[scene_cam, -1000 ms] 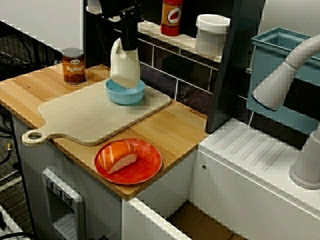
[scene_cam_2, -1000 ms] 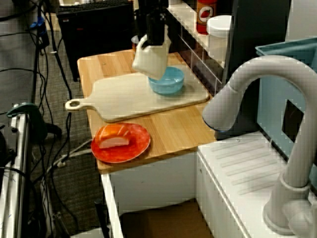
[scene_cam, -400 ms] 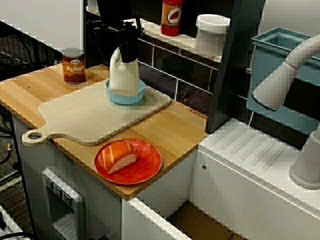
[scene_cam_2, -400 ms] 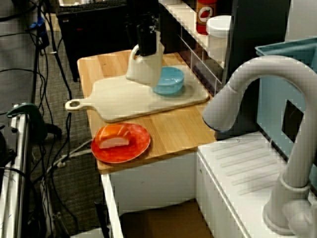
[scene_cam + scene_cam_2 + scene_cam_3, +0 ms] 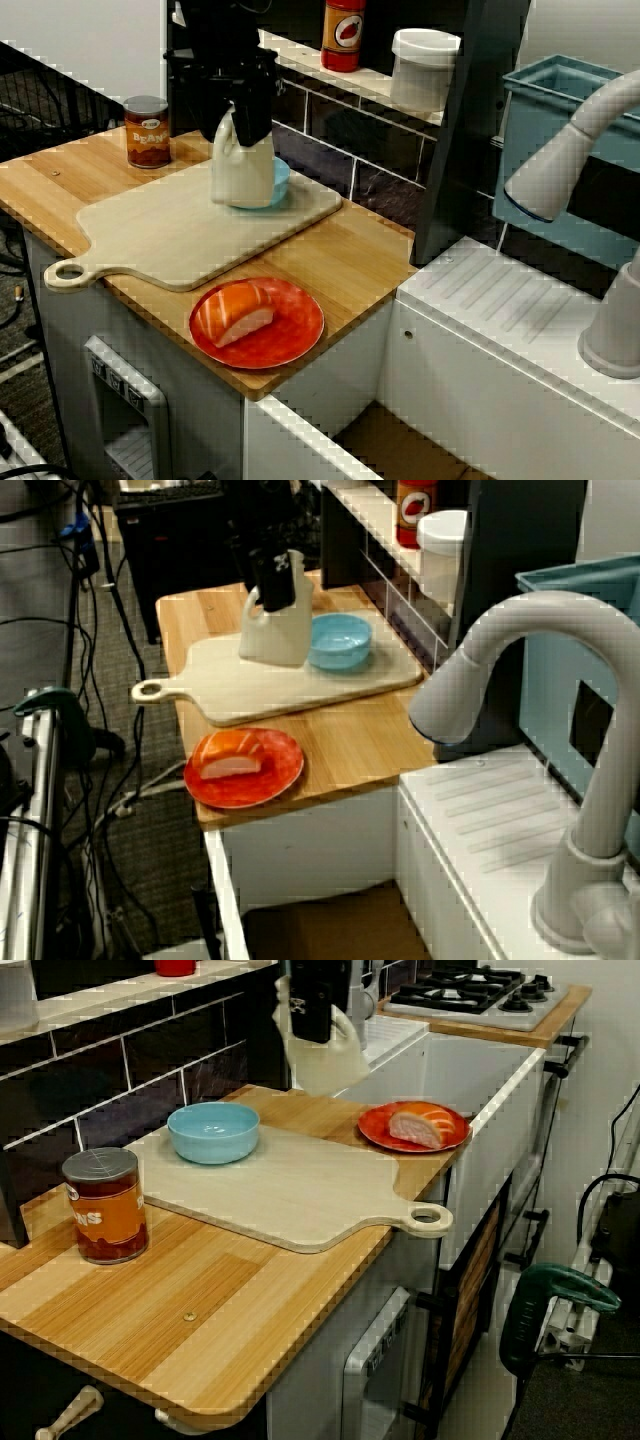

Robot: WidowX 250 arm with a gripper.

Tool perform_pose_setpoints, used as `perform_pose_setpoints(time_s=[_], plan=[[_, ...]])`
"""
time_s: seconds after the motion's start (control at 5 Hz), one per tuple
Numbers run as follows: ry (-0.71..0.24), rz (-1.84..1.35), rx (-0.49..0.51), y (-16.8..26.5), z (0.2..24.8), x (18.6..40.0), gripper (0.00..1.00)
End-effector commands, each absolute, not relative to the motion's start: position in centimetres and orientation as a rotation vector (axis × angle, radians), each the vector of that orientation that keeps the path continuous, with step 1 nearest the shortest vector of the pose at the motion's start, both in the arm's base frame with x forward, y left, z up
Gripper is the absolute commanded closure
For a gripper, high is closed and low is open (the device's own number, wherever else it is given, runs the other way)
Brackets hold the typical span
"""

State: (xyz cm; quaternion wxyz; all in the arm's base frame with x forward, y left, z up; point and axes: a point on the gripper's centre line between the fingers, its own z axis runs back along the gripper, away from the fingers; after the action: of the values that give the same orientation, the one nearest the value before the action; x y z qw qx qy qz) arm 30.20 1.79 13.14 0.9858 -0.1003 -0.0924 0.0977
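My gripper (image 5: 245,95) is shut on the top of a white jug (image 5: 243,168), which it holds upright. The jug hangs low over the pale cutting board (image 5: 170,235), just beside the blue bowl (image 5: 282,176). From the view over the tap, the gripper (image 5: 272,575) holds the jug (image 5: 275,632) to the left of the bowl (image 5: 340,640), on the side nearer the counter's front edge. In the low side view the jug (image 5: 320,1055) under the gripper (image 5: 315,1005) looks clear of the board (image 5: 300,1190). The bowl (image 5: 213,1130) looks empty.
A beans can (image 5: 147,130) stands at the counter's far left. A red plate (image 5: 290,335) with a piece of salmon (image 5: 235,312) sits near the front edge. A red bottle (image 5: 343,35) and white tub (image 5: 425,65) stand on the back shelf. A grey tap (image 5: 570,150) rises at right.
The jug was tilted over the blue bowl. It has swung left off the bowl, come upright and dropped lower beside it, with the gripper still shut on it.
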Motion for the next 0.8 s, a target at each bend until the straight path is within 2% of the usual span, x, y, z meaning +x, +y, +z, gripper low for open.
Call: perform_pose_setpoints(time_s=[0.0,0.2,0.4,0.6], plan=[[-0.319,0.177,-0.156,0.0,13.2,29.8,1.00],[-0.385,0.180,-0.111,-1.5,12.1,29.4,1.00],[-0.401,0.179,-0.093,-2.6,10.7,30.0,1.00],[-0.427,0.181,-0.056,-3.3,9.4,31.6,1.00]])
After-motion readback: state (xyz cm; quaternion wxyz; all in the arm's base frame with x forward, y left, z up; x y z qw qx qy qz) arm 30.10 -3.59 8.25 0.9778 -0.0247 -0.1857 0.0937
